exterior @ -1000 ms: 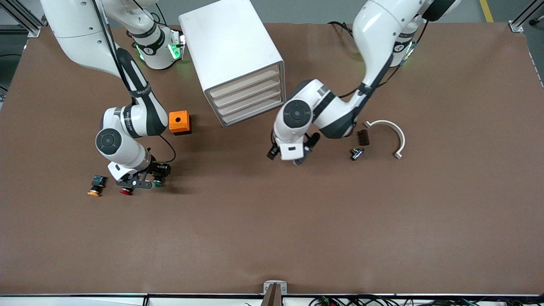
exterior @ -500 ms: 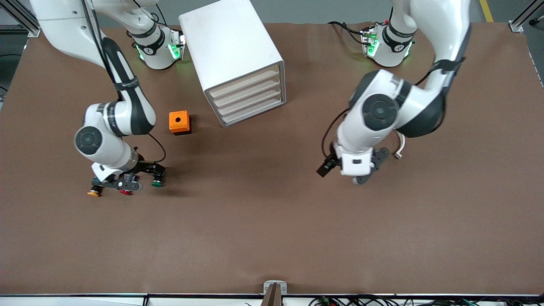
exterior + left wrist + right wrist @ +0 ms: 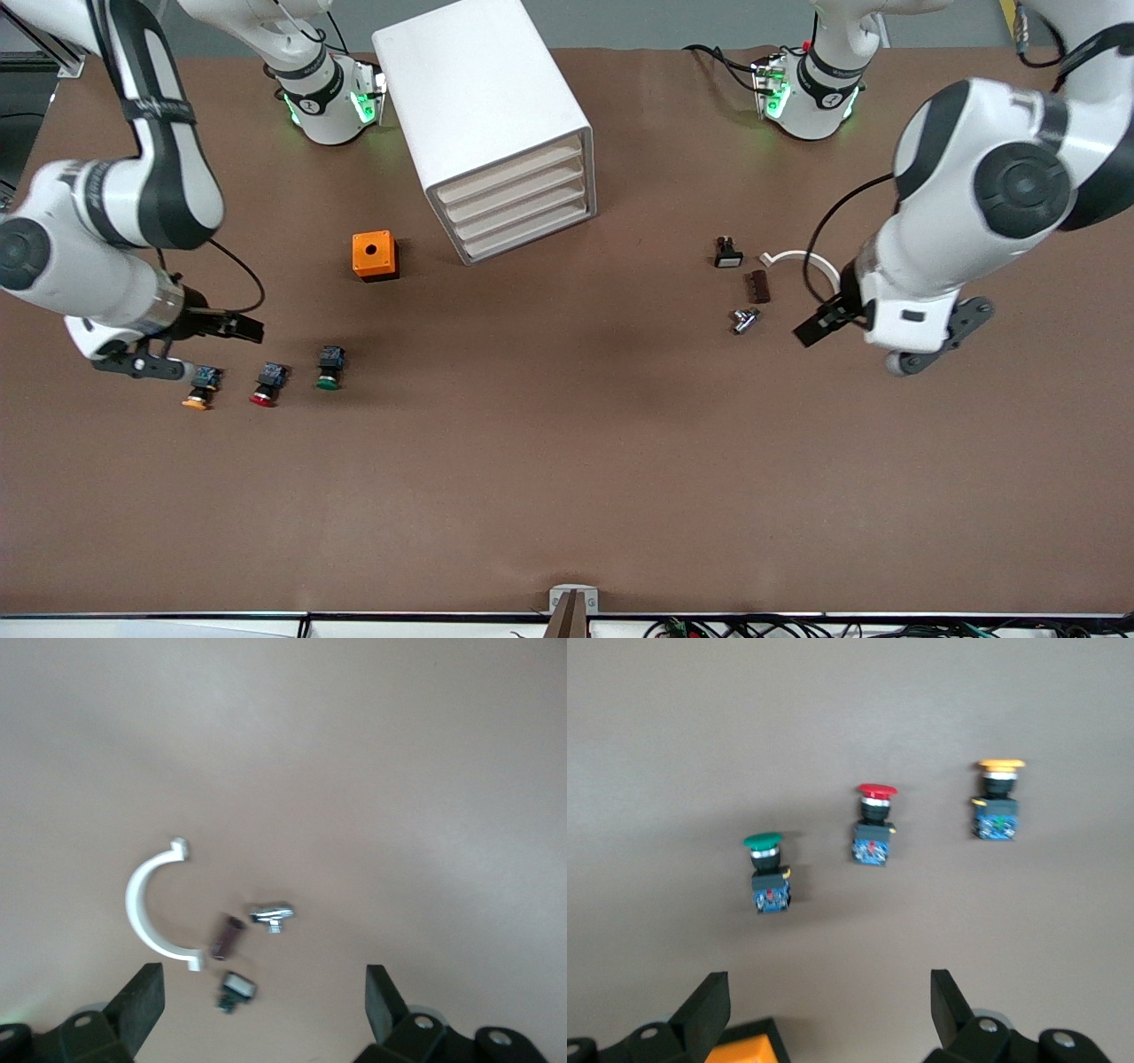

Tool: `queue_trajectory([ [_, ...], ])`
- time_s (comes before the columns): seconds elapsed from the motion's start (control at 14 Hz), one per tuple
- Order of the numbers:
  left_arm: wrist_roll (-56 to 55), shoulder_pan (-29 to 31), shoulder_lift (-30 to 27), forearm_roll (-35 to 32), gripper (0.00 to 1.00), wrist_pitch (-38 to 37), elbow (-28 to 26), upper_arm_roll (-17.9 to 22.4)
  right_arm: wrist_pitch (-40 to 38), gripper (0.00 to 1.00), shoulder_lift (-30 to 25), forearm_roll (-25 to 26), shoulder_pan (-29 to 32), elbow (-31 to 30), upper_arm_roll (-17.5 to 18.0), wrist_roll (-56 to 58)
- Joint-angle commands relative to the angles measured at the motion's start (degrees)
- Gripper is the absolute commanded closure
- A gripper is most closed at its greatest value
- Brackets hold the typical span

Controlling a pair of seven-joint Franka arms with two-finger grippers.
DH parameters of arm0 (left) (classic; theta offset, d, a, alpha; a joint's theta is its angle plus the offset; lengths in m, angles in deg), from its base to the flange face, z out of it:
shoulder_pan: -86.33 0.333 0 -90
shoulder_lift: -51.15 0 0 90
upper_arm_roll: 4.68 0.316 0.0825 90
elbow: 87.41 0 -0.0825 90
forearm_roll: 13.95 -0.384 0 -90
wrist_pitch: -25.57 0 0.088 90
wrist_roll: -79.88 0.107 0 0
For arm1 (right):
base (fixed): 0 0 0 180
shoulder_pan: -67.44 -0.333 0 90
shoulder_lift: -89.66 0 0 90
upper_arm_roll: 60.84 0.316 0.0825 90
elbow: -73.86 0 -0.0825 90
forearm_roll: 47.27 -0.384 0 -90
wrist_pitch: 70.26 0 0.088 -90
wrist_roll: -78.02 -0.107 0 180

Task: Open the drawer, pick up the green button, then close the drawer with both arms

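Green-capped button lies on the brown table near the right arm's end; white drawer cabinet looks shut. I see both right gripper and left gripper spread empty; task looks done.

No legible text or labels.

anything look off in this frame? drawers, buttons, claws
One oddity: the drawer unit sits skewed on the table, all drawers shut. The green button lies loose beside the red button and yellow button. The right claw and left claw are open and hold nothing.
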Motion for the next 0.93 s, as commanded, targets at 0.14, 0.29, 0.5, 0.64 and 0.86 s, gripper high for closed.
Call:
queue_trajectory([
  [0.14, 17.8, 6.7, -9.0, -0.9, 0.0, -5.3, -2.5, -0.5, -13.7, 0.0, -5.3, -0.1, 1.3, 6.7, 0.8, 0.1],
  [0.29, 24.7, 7.9, -12.0, -0.6, 0.0, -7.0, -3.5, 0.7, -20.8, 0.0, -5.0, 0.3, 1.3, 13.5, 0.8, 0.3],
  [0.5, 32.8, 7.2, -16.2, -0.1, 0.0, -8.4, -6.1, 5.6, -26.3, 0.0, -5.0, 0.6, 1.3, 18.5, 0.8, 1.1],
  [0.64, 37.3, 7.1, -17.7, -0.1, 0.0, -10.0, -6.4, 6.8, -27.4, 0.0, -5.0, 0.6, 1.3, 20.0, 0.8, 1.2],
  [0.86, 38.5, 4.9, -19.2, -0.1, 0.0, -11.2, -7.4, 7.5, -27.5, 0.0, -5.0, 0.7, 2.9, 20.6, 0.8, 5.5],
])
